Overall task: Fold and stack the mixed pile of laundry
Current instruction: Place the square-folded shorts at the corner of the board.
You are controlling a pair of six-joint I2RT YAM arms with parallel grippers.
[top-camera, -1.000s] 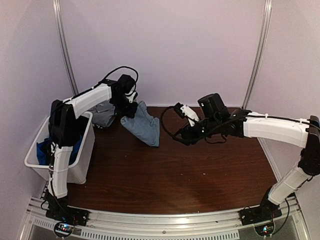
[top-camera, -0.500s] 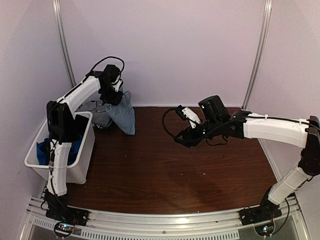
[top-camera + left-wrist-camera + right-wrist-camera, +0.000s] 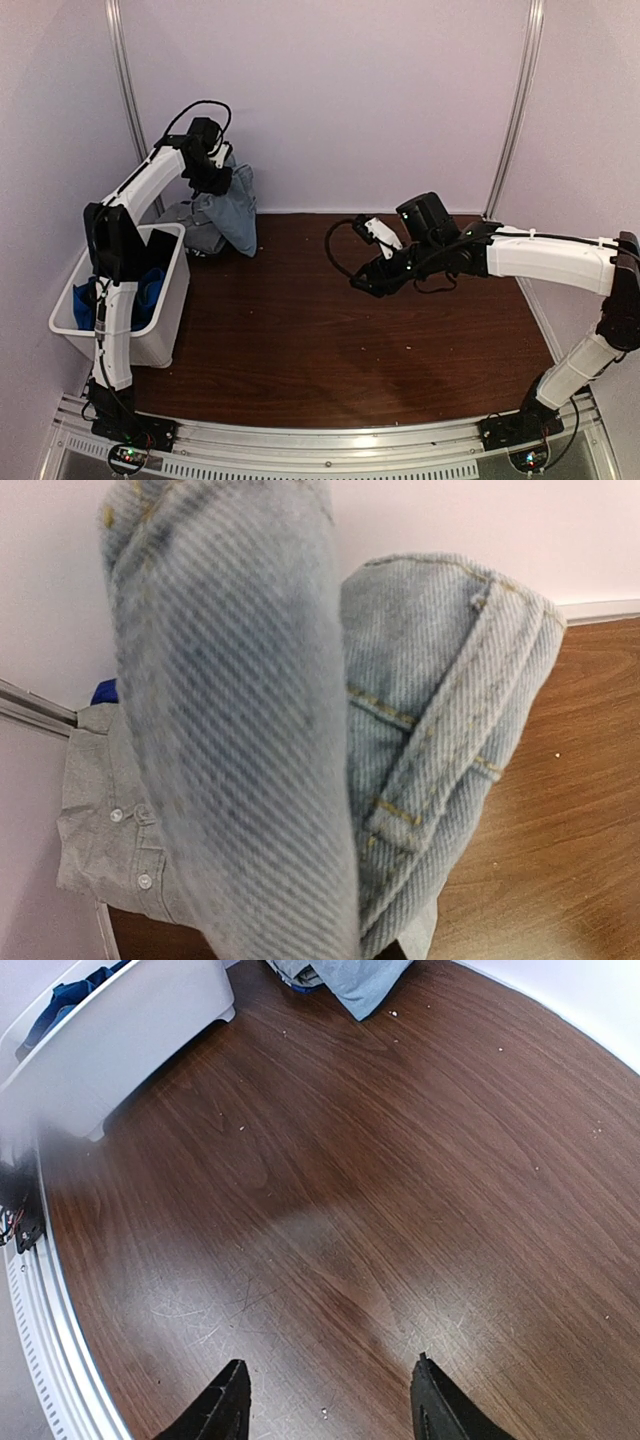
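A: What is the left gripper (image 3: pixel 213 172) doing?
B: It is pinching the light-blue denim piece (image 3: pixel 236 207), which is hanging at the far left corner of the bench (image 3: pixel 330 350), beside the grey-blue piece (image 3: pixel 200 228).
A: And the right gripper (image 3: pixel 325 1400)?
B: It is hovering over bare bench, its jaws spread apart

White arm links (image 3: pixel 550 258), black joints (image 3: pixel 426 216), looping black cables (image 3: pixel 326 245)
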